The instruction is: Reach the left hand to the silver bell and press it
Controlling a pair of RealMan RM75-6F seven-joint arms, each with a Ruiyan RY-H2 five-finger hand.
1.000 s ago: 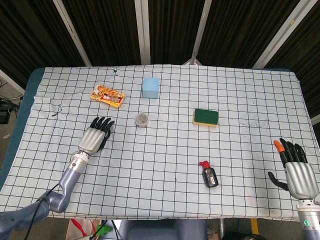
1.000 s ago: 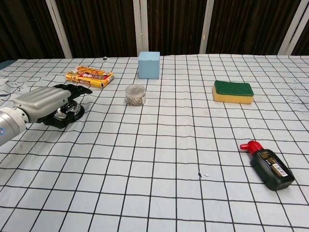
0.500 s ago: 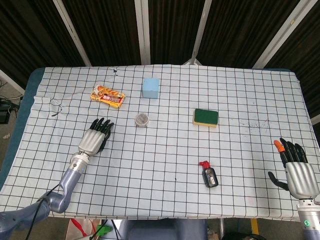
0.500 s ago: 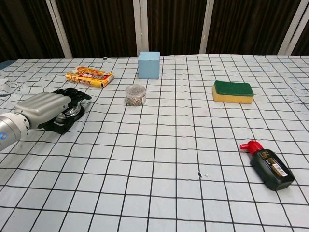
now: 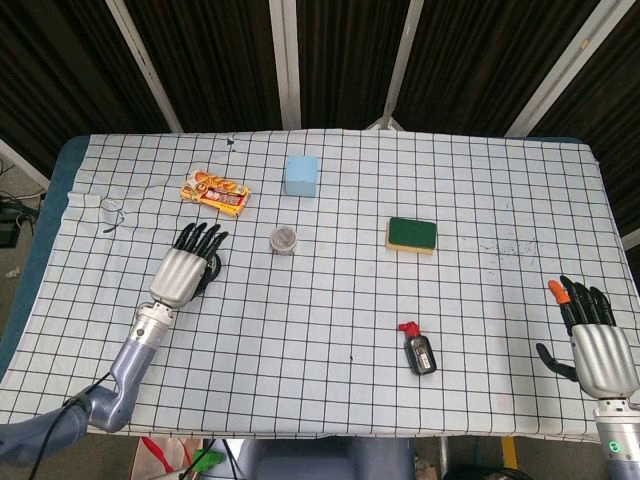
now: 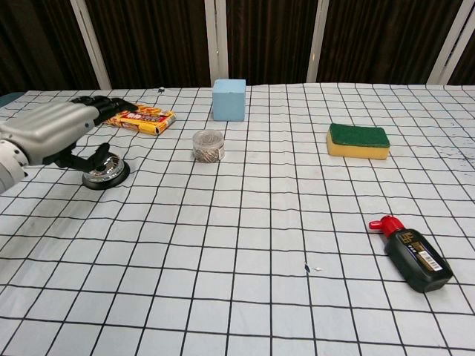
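Note:
The silver bell (image 6: pixel 105 173) on its black base stands on the checked cloth at the left in the chest view. My left hand (image 6: pixel 58 130) hovers just above and left of it, fingers stretched out flat and holding nothing, the thumb hanging down close to the bell's top. In the head view the left hand (image 5: pixel 186 266) covers most of the bell. My right hand (image 5: pixel 596 346) hovers near the table's front right corner, fingers spread, holding nothing.
Behind the bell lies an orange snack packet (image 6: pixel 139 117). A clear jar (image 6: pixel 208 144) and a blue cube (image 6: pixel 229 99) stand to the bell's right. A green and yellow sponge (image 6: pixel 358 141) and a black bottle with a red cap (image 6: pixel 413 254) lie on the right.
My left hand has risen off the bell, which it lay over before. The bell's dome now shows in the chest view. The right hand has not moved.

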